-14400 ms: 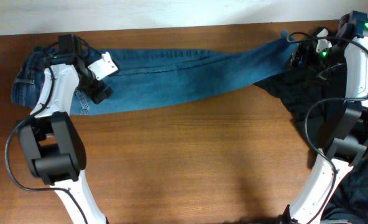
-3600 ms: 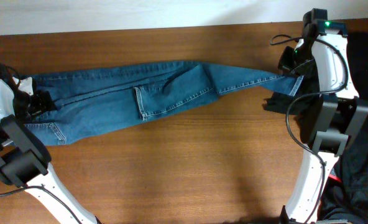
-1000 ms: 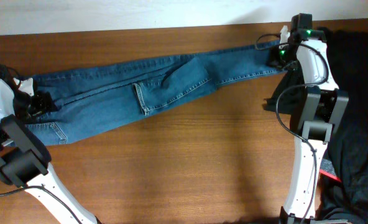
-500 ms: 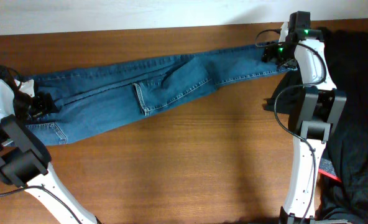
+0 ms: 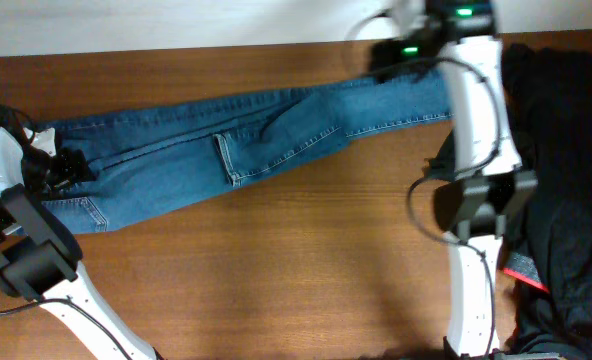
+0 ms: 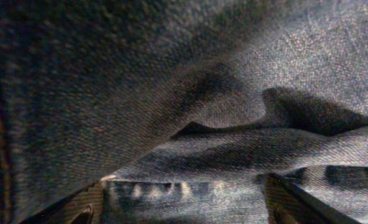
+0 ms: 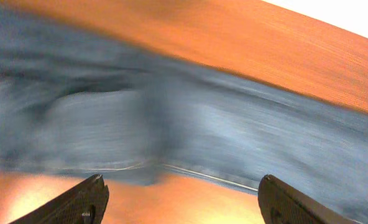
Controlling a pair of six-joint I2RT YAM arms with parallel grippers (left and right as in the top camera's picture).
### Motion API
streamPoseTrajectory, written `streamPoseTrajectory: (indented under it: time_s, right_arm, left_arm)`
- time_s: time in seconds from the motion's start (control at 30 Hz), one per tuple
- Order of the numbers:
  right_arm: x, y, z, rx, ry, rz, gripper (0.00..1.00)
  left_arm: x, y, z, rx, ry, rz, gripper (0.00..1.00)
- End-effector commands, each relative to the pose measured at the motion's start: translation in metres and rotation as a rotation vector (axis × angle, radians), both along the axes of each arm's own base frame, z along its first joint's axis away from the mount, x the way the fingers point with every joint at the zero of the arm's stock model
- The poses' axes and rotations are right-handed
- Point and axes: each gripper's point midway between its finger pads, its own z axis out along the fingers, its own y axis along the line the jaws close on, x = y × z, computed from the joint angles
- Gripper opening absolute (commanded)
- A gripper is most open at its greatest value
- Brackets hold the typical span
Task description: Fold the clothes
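The clothes are blue denim jeans stretched across the back half of the table, waist at the left and leg end at the right. My left gripper sits low at the waist end. In the left wrist view its fingers stand wide apart at the bottom corners, and bunched denim fills the space between and above them; left gripper. My right gripper hovers near the table's back edge over the leg end. It is open, with nothing between its fingers, only blurred jeans and wood below.
A heap of black cloth lies at the right edge beside the right arm's base. A small red thing shows under it. Bare brown table spreads in front of the jeans. A white wall runs behind the back edge.
My right gripper has opened, let go of the leg end and swung left along the back edge. The jeans and the left gripper have shifted, the gripper moving left and down.
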Motion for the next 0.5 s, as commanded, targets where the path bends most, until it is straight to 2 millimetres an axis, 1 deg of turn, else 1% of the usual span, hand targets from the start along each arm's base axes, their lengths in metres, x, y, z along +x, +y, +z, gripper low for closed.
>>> streamPoseTrajectory:
  time_s: [0.0,0.13,0.17,0.2,0.3,0.37,0.47]
  right_arm:
    - [-0.033,0.077,-0.022,-0.042,0.054,0.216,0.82]
    - [-0.062,0.126,-0.040,-0.148,0.074,0.313,0.82]
    - [-0.075,0.145,-0.045,-0.164,0.082,0.357,0.82]
    - [-0.084,0.159,-0.050,-0.172,0.088,0.388,0.82]
    - [-0.102,0.186,-0.062,-0.225,0.083,0.441,0.82]
    - [-0.107,0.201,-0.074,-0.271,0.063,0.434,0.82]
    - [-0.116,0.224,-0.092,-0.295,0.037,0.470,0.82]
  left_arm:
    - [-0.010,-0.005,-0.016,-0.030,0.048,0.009,0.85]
    - [-0.010,-0.004,-0.016,-0.030,0.048,0.009,0.85]
    - [-0.010,-0.004,-0.016,-0.029,0.047,0.009,0.85]
    - [-0.010,-0.004,-0.016,-0.029,0.047,0.009,0.85]
    - [-0.010,-0.004,-0.016,-0.030,0.047,0.009,0.85]
    - [-0.010,-0.004,-0.016,-0.030,0.047,0.009,0.85]
    - [-0.010,-0.006,-0.016,-0.036,0.044,0.009,0.86]
